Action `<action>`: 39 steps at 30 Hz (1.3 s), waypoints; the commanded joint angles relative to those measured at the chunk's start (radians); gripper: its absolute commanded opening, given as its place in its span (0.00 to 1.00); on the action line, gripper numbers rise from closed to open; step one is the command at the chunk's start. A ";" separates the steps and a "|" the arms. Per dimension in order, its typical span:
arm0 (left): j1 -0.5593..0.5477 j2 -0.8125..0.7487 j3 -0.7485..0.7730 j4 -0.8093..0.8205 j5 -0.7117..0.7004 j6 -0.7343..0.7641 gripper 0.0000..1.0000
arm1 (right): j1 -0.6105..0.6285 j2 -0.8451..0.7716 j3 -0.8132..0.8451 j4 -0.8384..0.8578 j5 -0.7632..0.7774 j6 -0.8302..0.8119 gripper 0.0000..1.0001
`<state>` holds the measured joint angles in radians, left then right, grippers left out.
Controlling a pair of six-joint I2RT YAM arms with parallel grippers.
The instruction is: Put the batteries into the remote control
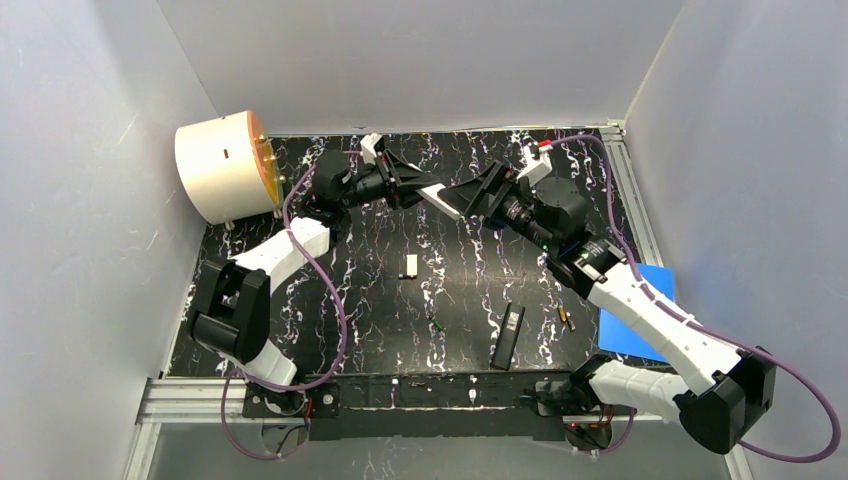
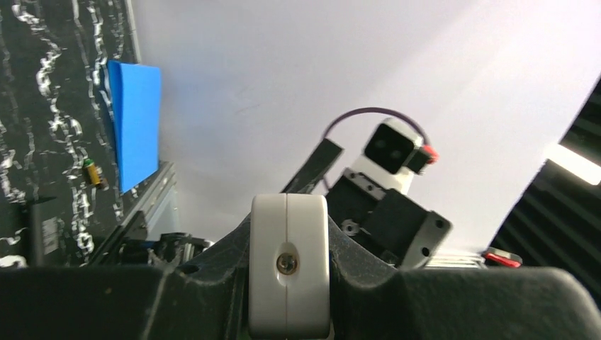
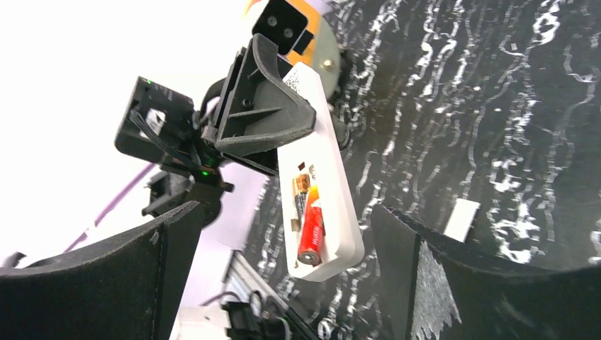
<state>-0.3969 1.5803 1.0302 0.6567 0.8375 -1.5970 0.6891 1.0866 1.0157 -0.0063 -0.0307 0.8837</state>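
hanging in the air over the far middle of the worktop, the white remote (image 3: 320,191) is clamped at one end in the jaws of the left gripper (image 1: 415,183). its open battery bay is turned toward the right arm. two cells lie in that bay, a red battery (image 3: 310,230) and a black-and-gold battery (image 3: 301,190), both along the remote's long axis.

the right gripper (image 1: 470,195) meets the remote's free end with its jaws spread wide and nothing in them. the remote's long axis runs from the left jaws straight toward that gap.

to my eye the red battery still sticks up out of the bay, so the next want is likely to press it in. the white cover (image 1: 410,265) lies flat mid-worktop, below both grippers and about equally near each. only the right arm is free to fetch it.
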 commanded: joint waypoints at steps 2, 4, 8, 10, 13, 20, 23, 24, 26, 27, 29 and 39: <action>-0.005 -0.048 0.032 0.186 -0.042 -0.162 0.00 | -0.002 -0.030 -0.084 0.287 0.041 0.193 0.98; -0.004 -0.043 0.028 0.233 -0.047 -0.198 0.00 | -0.001 -0.037 -0.093 0.294 0.065 0.216 0.98; -0.004 -0.044 0.023 0.269 -0.057 -0.221 0.00 | -0.002 -0.057 -0.141 0.405 0.075 0.274 0.93; -0.005 -0.047 0.022 0.270 -0.060 -0.226 0.00 | 0.000 -0.061 -0.167 0.468 0.077 0.296 0.91; -0.006 -0.049 0.019 0.277 -0.061 -0.240 0.00 | -0.001 -0.066 -0.181 0.506 0.079 0.312 0.91; -0.007 -0.060 0.008 0.281 -0.081 -0.305 0.00 | -0.001 -0.080 -0.245 0.641 0.129 0.469 0.91; -0.007 -0.069 0.013 0.281 -0.092 -0.326 0.00 | -0.001 -0.060 -0.250 0.682 0.125 0.520 0.83; -0.006 -0.071 0.016 0.281 -0.093 -0.331 0.00 | -0.002 -0.055 -0.251 0.696 0.124 0.530 0.80; -0.007 -0.073 0.019 0.281 -0.093 -0.338 0.00 | -0.001 -0.046 -0.250 0.717 0.123 0.540 0.75; -0.007 -0.075 0.018 0.281 -0.094 -0.342 0.00 | -0.001 -0.043 -0.249 0.723 0.124 0.542 0.73; -0.008 -0.075 0.010 0.281 -0.097 -0.349 0.00 | -0.002 -0.035 -0.251 0.742 0.126 0.555 0.69; -0.007 -0.066 0.004 0.281 -0.092 -0.349 0.00 | -0.001 0.023 -0.245 0.781 0.100 0.599 0.54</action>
<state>-0.3939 1.5551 1.0313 0.9096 0.7273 -1.9488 0.6865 1.1053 0.7685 0.6849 0.0753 1.4616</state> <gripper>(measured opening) 0.226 0.545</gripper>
